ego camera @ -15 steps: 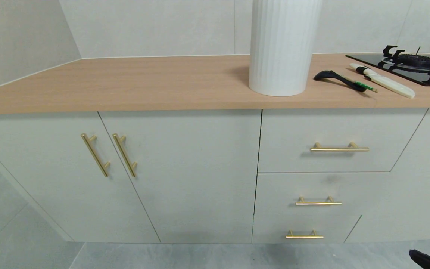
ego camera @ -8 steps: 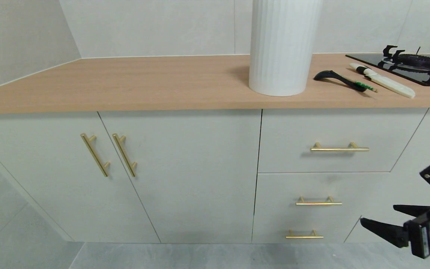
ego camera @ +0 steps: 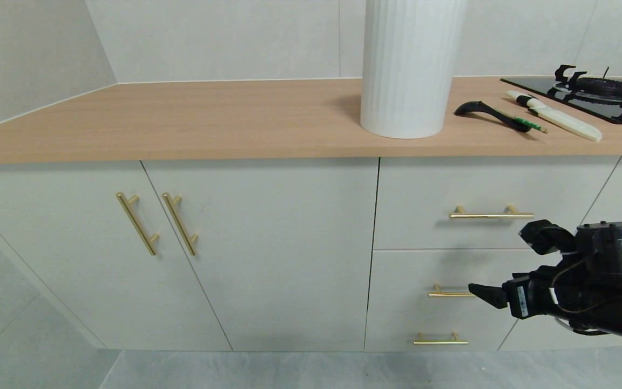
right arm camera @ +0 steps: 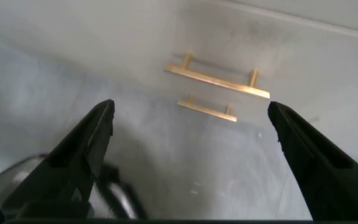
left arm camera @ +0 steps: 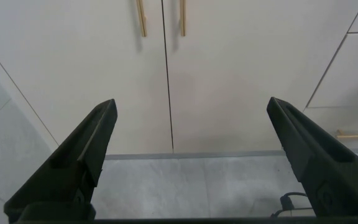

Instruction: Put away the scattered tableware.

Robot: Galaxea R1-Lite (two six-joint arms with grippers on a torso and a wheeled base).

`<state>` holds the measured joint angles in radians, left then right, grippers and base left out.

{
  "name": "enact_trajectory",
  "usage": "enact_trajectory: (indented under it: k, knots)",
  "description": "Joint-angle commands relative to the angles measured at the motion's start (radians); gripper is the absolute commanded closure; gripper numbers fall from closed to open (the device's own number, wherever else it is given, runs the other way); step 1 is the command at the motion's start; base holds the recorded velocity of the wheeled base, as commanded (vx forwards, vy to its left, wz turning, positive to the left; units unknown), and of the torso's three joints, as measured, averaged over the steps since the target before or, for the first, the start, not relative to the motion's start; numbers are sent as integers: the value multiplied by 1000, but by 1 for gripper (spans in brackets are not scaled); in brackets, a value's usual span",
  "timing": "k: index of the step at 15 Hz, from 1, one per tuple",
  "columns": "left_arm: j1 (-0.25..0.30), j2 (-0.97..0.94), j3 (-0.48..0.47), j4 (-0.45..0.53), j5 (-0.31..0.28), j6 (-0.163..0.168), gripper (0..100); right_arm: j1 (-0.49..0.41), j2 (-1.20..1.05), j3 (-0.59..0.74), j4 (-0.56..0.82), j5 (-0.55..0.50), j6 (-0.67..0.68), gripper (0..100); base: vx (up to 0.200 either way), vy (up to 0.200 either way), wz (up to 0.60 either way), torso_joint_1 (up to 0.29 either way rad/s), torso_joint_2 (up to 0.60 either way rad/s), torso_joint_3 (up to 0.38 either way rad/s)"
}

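On the wooden counter (ego camera: 208, 116) lie a black spoon (ego camera: 486, 113), a thin green-ended stick (ego camera: 529, 125) and a white knife (ego camera: 554, 116), all to the right of a tall white ribbed holder (ego camera: 405, 70). My right gripper (ego camera: 484, 294) hangs low at the right, open, its tips just in front of the middle drawer's gold handle (ego camera: 451, 293). In the right wrist view the right gripper (right arm camera: 191, 124) is spread wide, with two gold drawer handles (right arm camera: 216, 83) ahead of it. My left gripper (left arm camera: 191, 124) is open and empty, facing the double cabinet doors (left arm camera: 166, 74) near the floor.
A black gas hob (ego camera: 602, 92) sits at the counter's far right. Below the counter are two doors with gold handles (ego camera: 157, 224) and a stack of three drawers; the top drawer handle (ego camera: 491, 215) is above my right arm. Grey tiled floor (ego camera: 289, 373) lies below.
My right arm has moved down and forward, bringing its open gripper to the middle drawer handle. The tableware on the counter has not moved.
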<state>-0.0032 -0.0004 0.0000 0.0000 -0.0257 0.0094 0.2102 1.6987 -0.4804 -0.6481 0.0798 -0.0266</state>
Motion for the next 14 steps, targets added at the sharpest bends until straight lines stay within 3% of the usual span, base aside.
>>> enact_trajectory:
  k: [1,9,14]
  knots:
    - [0,0,0,0,0,0,0,1,148,8,-45,-34,2,0,0,0,0,0,0,0]
    - [0,0,0,0,0,0,0,9,447,0,-406,-203,47,0,0,0,0,0,0,0]
    - [0,0,0,0,0,0,0,9,555,-52,-507,-259,91,0,0,0,0,0,0,0]
